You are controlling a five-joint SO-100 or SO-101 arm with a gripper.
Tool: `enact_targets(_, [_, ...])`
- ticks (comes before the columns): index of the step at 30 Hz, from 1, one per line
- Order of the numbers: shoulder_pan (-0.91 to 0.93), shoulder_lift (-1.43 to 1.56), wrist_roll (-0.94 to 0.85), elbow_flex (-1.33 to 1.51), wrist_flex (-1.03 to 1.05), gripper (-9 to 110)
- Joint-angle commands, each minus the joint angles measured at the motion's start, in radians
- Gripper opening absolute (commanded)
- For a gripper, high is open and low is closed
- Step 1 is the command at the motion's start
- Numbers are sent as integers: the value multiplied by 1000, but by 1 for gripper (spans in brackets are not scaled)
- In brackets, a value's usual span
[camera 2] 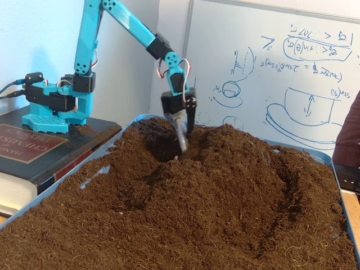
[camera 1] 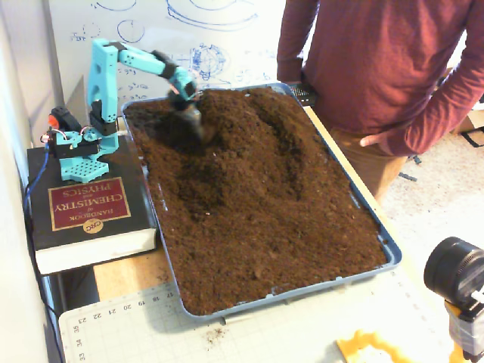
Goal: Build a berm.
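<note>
A blue tray (camera 1: 393, 255) is full of loose dark-brown soil. The berm (camera 1: 246, 144) is a raised ridge running from the tray's far edge toward its middle. A shadowed furrow (camera 1: 291, 147) lies on its right and a dug hollow (camera 1: 178, 132) on its left. It also shows in the other fixed view (camera 2: 230, 154), with the furrow (camera 2: 289, 180) to its right. The teal arm reaches down from the left. My gripper (camera 1: 200, 130) has its tip pushed into the soil at the hollow's edge, on the ridge's left flank (camera 2: 181, 147). The soil hides whether the jaws are open.
The arm's base stands on a thick book (camera 1: 87, 204) left of the tray. A person in a red shirt (camera 1: 378, 68) stands at the tray's far right. A camera lens (camera 1: 457, 276) sits at the lower right. A cutting mat (camera 1: 151, 325) lies in front. A whiteboard (camera 2: 281, 67) is behind.
</note>
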Motion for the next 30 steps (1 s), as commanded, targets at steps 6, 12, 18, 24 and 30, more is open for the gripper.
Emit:
enact_targets(6, [34, 97, -8, 147, -20, 1])
enact_targets(12, [141, 97, -11, 262, -20, 1])
enact_targets(18, [164, 212, -11, 290, -20, 1])
enact_targets(24, [221, 379, -9, 351, -6, 1])
enact_targets(30, [285, 459, -11, 413, -6, 1])
